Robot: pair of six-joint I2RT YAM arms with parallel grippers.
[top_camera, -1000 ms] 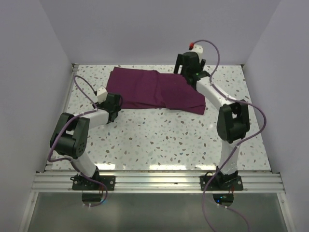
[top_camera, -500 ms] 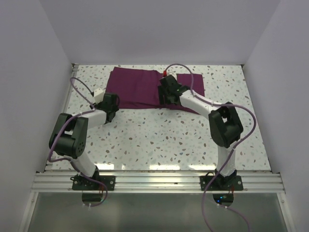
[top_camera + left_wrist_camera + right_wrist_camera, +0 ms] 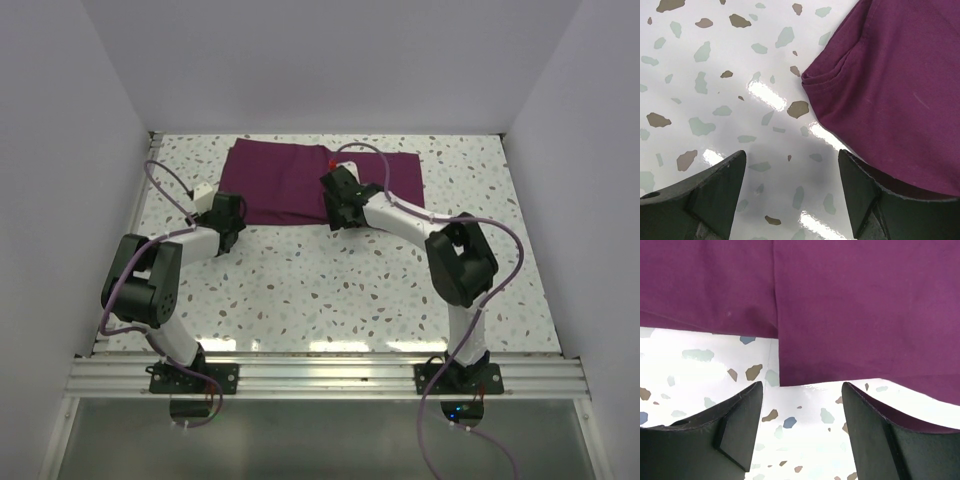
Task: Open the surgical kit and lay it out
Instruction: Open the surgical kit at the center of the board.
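Note:
The surgical kit (image 3: pixel 280 180) is a folded dark purple cloth wrap lying flat at the back of the table; whatever it wraps is hidden. My left gripper (image 3: pixel 236 222) hovers low at the wrap's near-left corner (image 3: pixel 812 82). It is open (image 3: pixel 790 170), with bare table between the fingers and the right finger at the cloth's edge. My right gripper (image 3: pixel 336 214) is at the middle of the wrap's near edge, where one flap (image 3: pixel 850 305) overlaps another. It stands open (image 3: pixel 802 400) over bare table just short of the cloth.
The speckled white tabletop (image 3: pixel 330 290) stretches between the wrap and the arm bases. Walls close in the left, back and right sides. A metal rail (image 3: pixel 320 375) runs along the near edge. Purple cables loop off both arms.
My right arm swung from the back right, over the wrap, to the middle of its near edge, and its jaws narrowed. The left arm barely moved.

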